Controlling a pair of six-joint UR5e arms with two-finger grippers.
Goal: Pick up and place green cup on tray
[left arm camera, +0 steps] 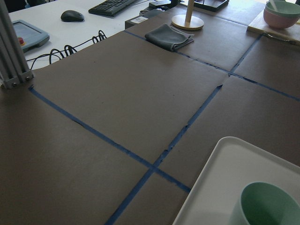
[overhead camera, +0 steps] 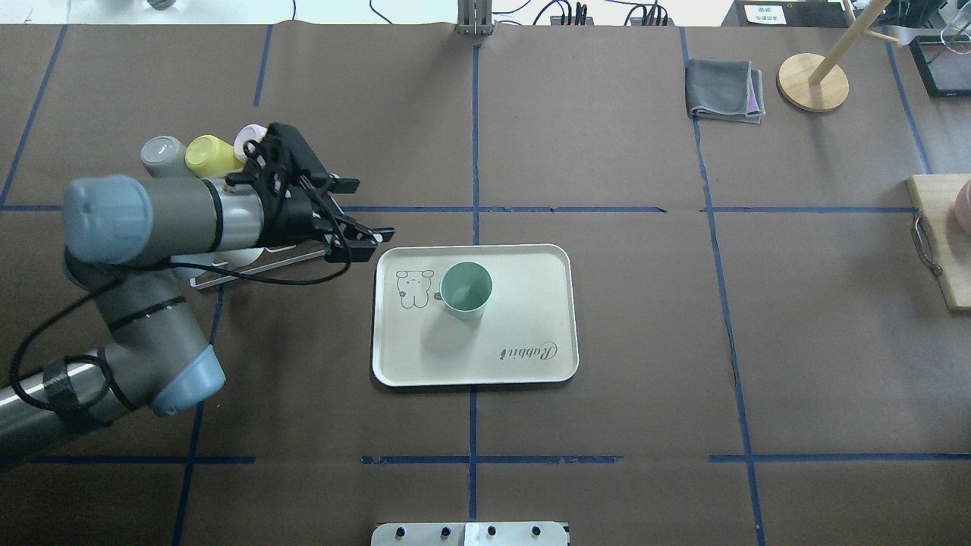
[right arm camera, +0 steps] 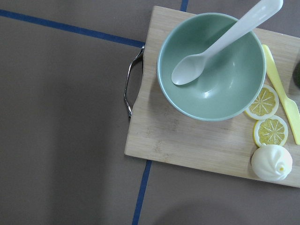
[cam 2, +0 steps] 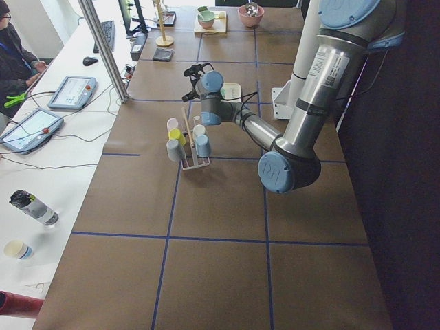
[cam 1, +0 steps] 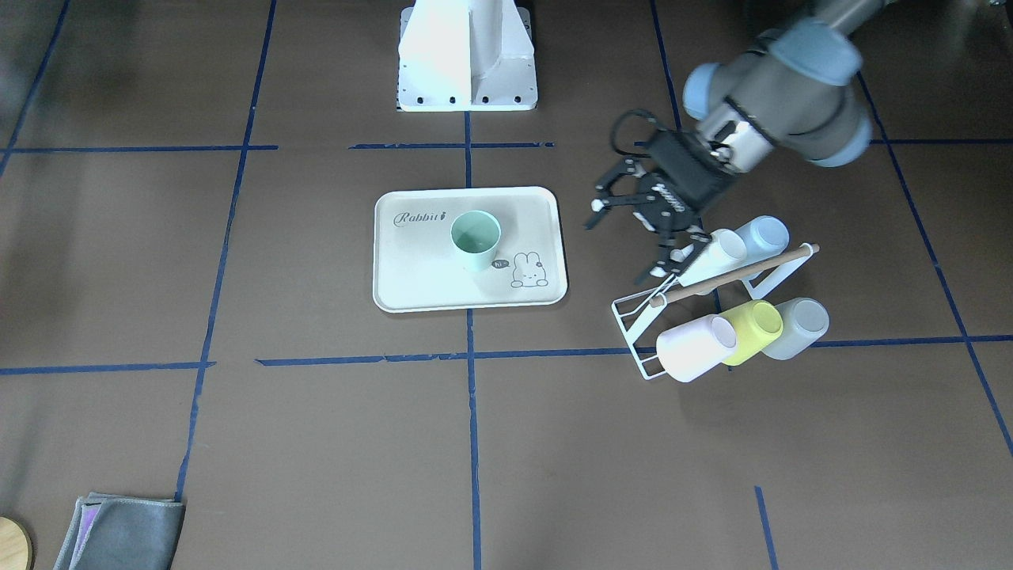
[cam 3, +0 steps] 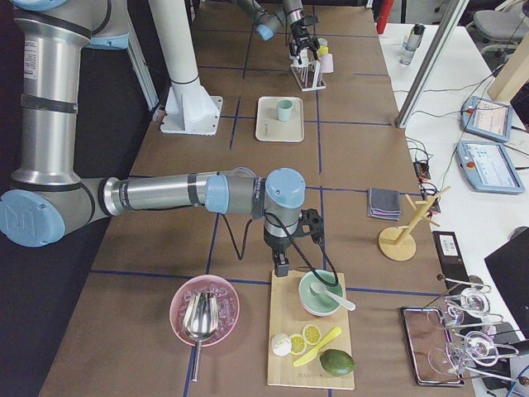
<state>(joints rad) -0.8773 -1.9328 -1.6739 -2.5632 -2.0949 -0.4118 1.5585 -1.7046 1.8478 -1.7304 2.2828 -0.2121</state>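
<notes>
The green cup [cam 1: 476,237] stands upright on the cream tray [cam 1: 411,281], near its middle beside the bunny drawing. Both also show in the overhead view: the cup [overhead camera: 466,289] and the tray [overhead camera: 523,326]. In the left wrist view the cup's rim [left arm camera: 269,206] and the tray's corner [left arm camera: 220,173] sit at the lower right. My left gripper [cam 1: 624,241] is open and empty, above the table between the tray and the cup rack, apart from the cup. My right gripper [cam 3: 285,260] hovers far off over a wooden board; it is open.
A white wire rack [cam 1: 645,309] holds several cups, among them a yellow-green one [cam 1: 756,328] and a pale blue one [cam 1: 764,236]. A folded grey cloth [overhead camera: 724,91] and a wooden stand [overhead camera: 812,80] lie at the far right. The board [right arm camera: 187,140] carries a green bowl [right arm camera: 220,89].
</notes>
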